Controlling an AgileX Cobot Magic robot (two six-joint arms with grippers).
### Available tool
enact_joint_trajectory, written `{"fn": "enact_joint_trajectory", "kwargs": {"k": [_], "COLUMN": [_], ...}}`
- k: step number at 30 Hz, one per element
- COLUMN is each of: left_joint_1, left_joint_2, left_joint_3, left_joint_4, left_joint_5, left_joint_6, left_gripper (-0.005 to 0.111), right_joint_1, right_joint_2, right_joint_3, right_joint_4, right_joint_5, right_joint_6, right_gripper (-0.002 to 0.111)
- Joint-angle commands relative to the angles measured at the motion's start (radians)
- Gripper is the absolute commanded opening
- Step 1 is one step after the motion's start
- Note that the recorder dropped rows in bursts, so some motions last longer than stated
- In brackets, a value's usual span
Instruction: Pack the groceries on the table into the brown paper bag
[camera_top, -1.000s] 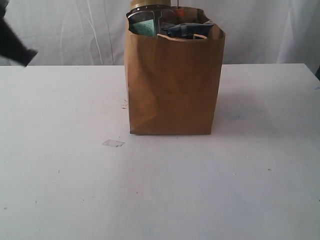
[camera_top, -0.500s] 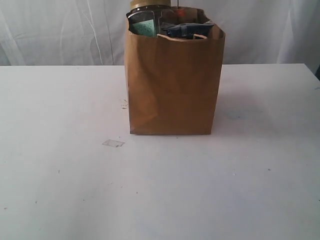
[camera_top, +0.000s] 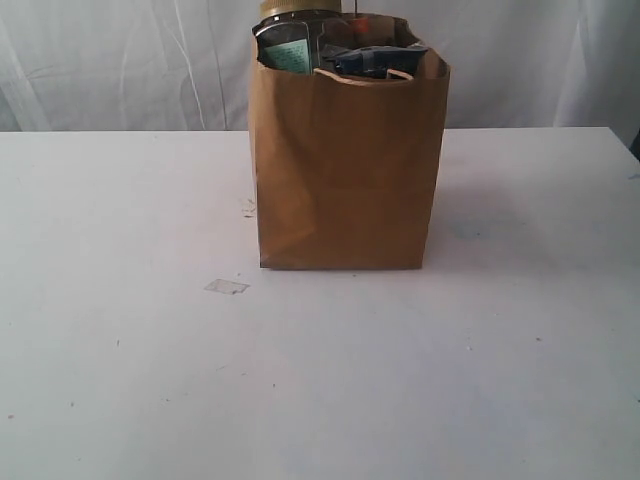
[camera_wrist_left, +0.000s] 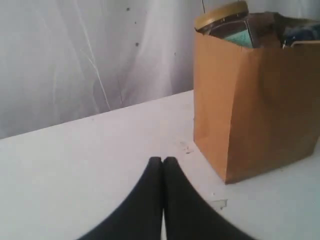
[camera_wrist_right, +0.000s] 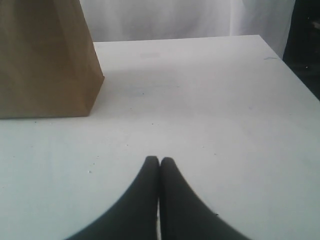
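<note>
The brown paper bag (camera_top: 348, 165) stands upright on the white table (camera_top: 120, 360), behind its middle. Groceries poke out of its top: a yellow-lidded clear jar (camera_top: 290, 30) at the left and a dark blue packet (camera_top: 370, 60) beside it. The bag (camera_wrist_left: 260, 105) and the jar (camera_wrist_left: 222, 17) also show in the left wrist view, and a corner of the bag (camera_wrist_right: 45, 60) in the right wrist view. My left gripper (camera_wrist_left: 163, 161) is shut and empty, above the table off the bag's left side. My right gripper (camera_wrist_right: 159, 160) is shut and empty, off its right side. Neither arm shows in the exterior view.
A small clear scrap (camera_top: 227, 287) lies on the table in front of the bag's left corner. A white curtain (camera_top: 120, 60) hangs behind the table. The table's right edge (camera_wrist_right: 295, 75) borders a dark gap.
The dark arm part at the exterior view's upper left edge a second ago has gone out of view. The bag and its contents have not moved.
</note>
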Motion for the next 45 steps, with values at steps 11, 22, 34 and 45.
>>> {"fn": "enact_joint_trajectory", "kwargs": {"k": [11,22,34,45], "left_joint_1": [0.008,0.572,0.595,0.598], "left_joint_2": [-0.085,-0.279,-0.281,-0.376], "left_joint_3": [0.188,0.237,0.477,0.451], "left_joint_4": [0.022,0.022,0.179,0.140], "left_joint_5": [-0.191,-0.091,-0.103,-0.120], "left_joint_6": [-0.031,-0.090,-0.112,-0.237], "left_gripper": [0.000,0.000,0.000,0.000], "right_joint_1": [-0.001,-0.001,-0.001,-0.001], "right_joint_2": [-0.006,-0.006,-0.006,-0.006], "right_joint_3": [0.005,0.005,0.005,0.005], "right_joint_4": [-0.001,-0.001,0.001,0.001], "right_joint_5": [-0.006,-0.006,-0.006,-0.006], "right_joint_6": [0.004,0.004,0.004,0.004], "right_gripper": [0.000,0.000,0.000,0.000]}}
